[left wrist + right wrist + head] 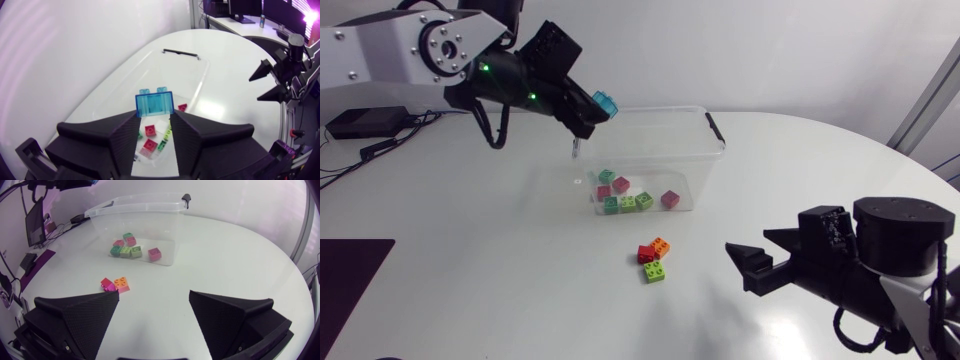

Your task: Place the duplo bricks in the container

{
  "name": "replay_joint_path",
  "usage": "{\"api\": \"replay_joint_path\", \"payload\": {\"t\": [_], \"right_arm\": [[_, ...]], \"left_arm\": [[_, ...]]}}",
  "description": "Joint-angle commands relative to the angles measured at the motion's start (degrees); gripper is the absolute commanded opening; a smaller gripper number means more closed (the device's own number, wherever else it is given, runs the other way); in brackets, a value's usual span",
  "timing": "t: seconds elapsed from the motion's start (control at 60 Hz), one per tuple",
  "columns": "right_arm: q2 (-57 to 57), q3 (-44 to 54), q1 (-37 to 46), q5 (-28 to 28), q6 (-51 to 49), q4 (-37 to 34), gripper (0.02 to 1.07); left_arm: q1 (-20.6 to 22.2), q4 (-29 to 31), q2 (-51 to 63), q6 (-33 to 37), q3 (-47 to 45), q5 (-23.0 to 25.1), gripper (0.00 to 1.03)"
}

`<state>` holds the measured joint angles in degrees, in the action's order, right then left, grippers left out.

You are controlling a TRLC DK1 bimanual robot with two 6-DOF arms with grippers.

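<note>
Risk sits mostly with the release. The left gripper pinches a translucent blue brick by its lower part, studs up, and holds it high over the end of the clear container that lies nearest its arm. From the head view the brick seems close above that end's rim rather than over the middle. If the fingers part here, it may clip the wall and tumble out onto the table. A drop from this height could also bounce it off the settled bricks on the container floor. The grip looks shallow too, so a jolt might tip the brick early.

Three more wait outside, just in front of the container: a red brick, an orange brick and a lime brick. They touch one another, so a grab at one may shove its neighbours. The right gripper hangs spread and empty, near them.
</note>
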<state>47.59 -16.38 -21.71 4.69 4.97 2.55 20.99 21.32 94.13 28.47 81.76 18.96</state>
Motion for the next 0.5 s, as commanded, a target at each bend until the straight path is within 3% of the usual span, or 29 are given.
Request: {"api": "replay_joint_path", "payload": {"t": [0.0,0.183,0.317,0.4,0.483], "right_arm": [[2.2,-2.9,-0.7,0.5,1.7,-0.6,1.03],[12.6,-8.8,-3.8,2.7,1.4,-2.5,1.03],[22.5,-15.1,-7.1,4.3,-1.8,-7.6,1.03],[28.0,-17.6,-9.0,5.8,-2.0,-8.2,1.03],[33.2,-21.3,-10.4,10.2,-2.2,-12.2,1.03]], "left_arm": [[-0.9,-2.2,5.7,-2.9,3.1,-0.8,0.30],[-1.3,-5.9,15.2,-4.5,8.4,-3.6,0.37],[-1.7,-8.1,17.1,-5.9,9.7,-4.9,0.70],[-2.0,-8.4,15.8,-6.2,9.6,-4.9,0.84],[-2.9,-8.4,13.1,-6.3,8.7,-4.9,0.91]]}}
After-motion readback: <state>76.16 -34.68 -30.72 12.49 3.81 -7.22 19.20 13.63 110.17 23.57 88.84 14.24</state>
